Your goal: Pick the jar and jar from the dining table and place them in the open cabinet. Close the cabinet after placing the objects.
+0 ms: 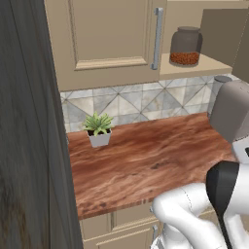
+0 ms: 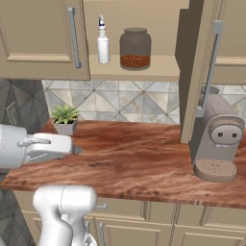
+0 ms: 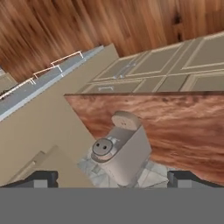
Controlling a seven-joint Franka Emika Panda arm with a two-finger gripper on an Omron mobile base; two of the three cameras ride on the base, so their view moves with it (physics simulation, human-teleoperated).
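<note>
A squat glass jar (image 2: 135,48) of reddish-brown grains with a dark lid stands upright on the shelf of the open cabinet (image 2: 144,72); it shows too as the jar (image 1: 185,46) in the left base view. The cabinet's right door (image 2: 199,72) is swung out over the counter, and its left door (image 2: 43,38) is shut. In the hand view my gripper (image 3: 112,179) is open with nothing between its fingertips (image 3: 41,178), high above the counter and looking down. The dining table is out of view.
A white spray bottle (image 2: 103,45) stands left of the jar on the shelf. A grey coffee machine (image 2: 216,139) sits on the wood-grain counter (image 2: 134,163) under the open door. A small potted plant (image 2: 65,120) is at the back left. Beige drawers (image 2: 139,211) run below.
</note>
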